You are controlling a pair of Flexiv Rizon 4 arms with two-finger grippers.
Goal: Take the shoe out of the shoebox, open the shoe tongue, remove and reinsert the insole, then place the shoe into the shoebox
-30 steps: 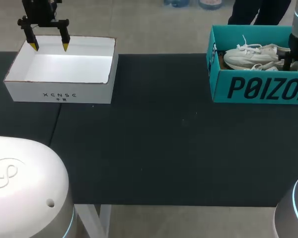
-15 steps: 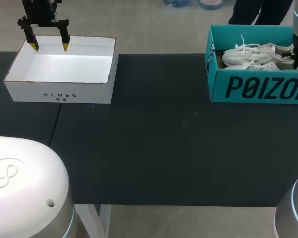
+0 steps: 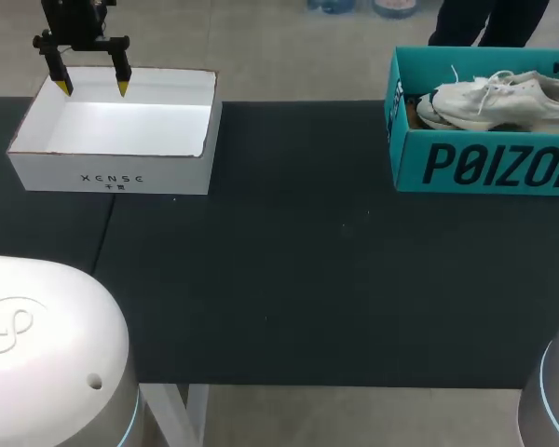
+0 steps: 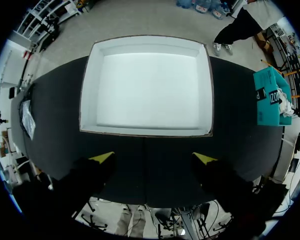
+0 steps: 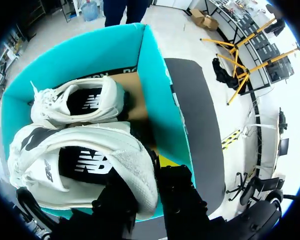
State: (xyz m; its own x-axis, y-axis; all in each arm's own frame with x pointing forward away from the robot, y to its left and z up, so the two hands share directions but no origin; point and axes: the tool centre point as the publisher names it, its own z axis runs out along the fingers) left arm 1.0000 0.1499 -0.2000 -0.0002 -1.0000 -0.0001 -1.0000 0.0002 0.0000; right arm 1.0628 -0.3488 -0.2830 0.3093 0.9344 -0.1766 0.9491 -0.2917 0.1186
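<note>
Change: over the last second the shoe (image 3: pixel 503 98) has come up from lying low in the shoebox (image 3: pixel 484 163), and its whole side now shows above the front wall's rim. My right arm, which stood at the head view's right edge, has lifted out of that view.
Unchanged: the left gripper (image 3: pixel 93 88) sits where it was, above the far edge of the white box (image 3: pixel 112 182).
Right gripper: in the right wrist view the right gripper (image 5: pixel 146 167) pinches the shoe's (image 5: pixel 85 160) heel collar. The heel fills the gap between the two dark fingers. One yellow tip shows just beside the heel, and the other is hidden behind it.
Left gripper: jaws spread wide with nothing between them. In its own wrist view the left gripper (image 4: pixel 154 158) hangs over the black table (image 4: pixel 140 170), just short of the white box's (image 4: pixel 146 132) near wall.
Shoe's place: lifted but still over the open shoebox (image 5: pixel 160 90), heel held and toe pointing toward the table's middle.
Other contents: a second shoe (image 5: pixel 80 102) lies on the box floor, beside and below the held one.
Step in hand: taking the shoe out, and I judge it barely begun, since the shoe has not yet passed the box wall.
What the change means: the grip seems to bear the shoe's weight, so carrying it over to the open table (image 3: pixel 289 279) looks like the next move.
Risk: held by the heel alone, the toe may sag and catch on the wall.
</note>
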